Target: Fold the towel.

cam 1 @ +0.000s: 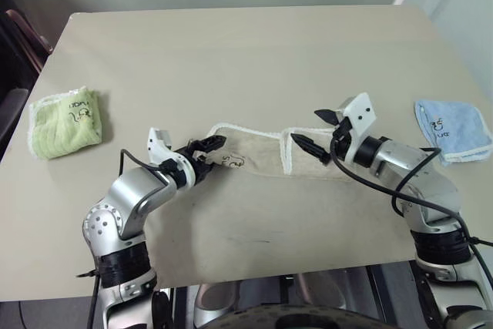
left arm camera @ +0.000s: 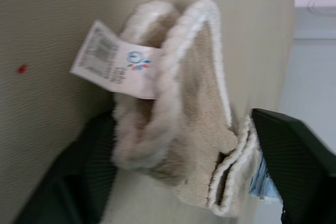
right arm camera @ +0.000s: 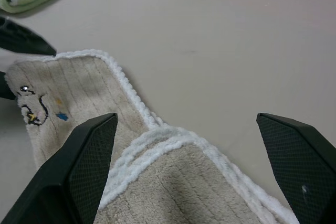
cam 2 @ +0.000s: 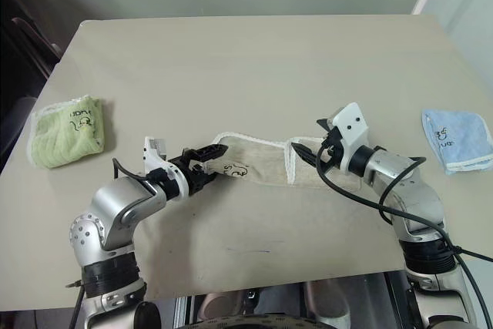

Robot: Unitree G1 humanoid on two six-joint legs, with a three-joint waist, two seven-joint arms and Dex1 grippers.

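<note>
A light-green folded towel (cam 1: 65,122) is lying at the left edge of the beige table (cam 1: 231,52), well apart from everything else, and a light-blue folded towel (cam 1: 453,129) is sitting at the right edge, near the right arm's elbow. Both are showing small dark print on top. A black cable (cam 1: 400,190) is looping along the right forearm, and nothing is lying on the open tabletop between the grippers and the far edge.

The towel (cam 1: 258,156) is stretching across the lower centre of the frame as a long, loosely bunched strip, its right end doubled over itself. It is tan terry cloth, ribbed and fluffy, with a white corded edging (right arm camera: 126,90) curving around its borders and a small dark printed logo (right arm camera: 32,109) near its left end. In the left wrist view a white paper-like care label (left arm camera: 113,61) is sticking out from the bunched folds.

The left gripper (cam 1: 202,152) is sitting at the towel's left end, its black textured fingers (left arm camera: 79,177) standing on either side of the gathered cloth; whether they are pinching it I cannot tell. The right gripper (cam 1: 317,130) is hovering over the folded right end with its jaws spread wide, holding nothing.
</note>
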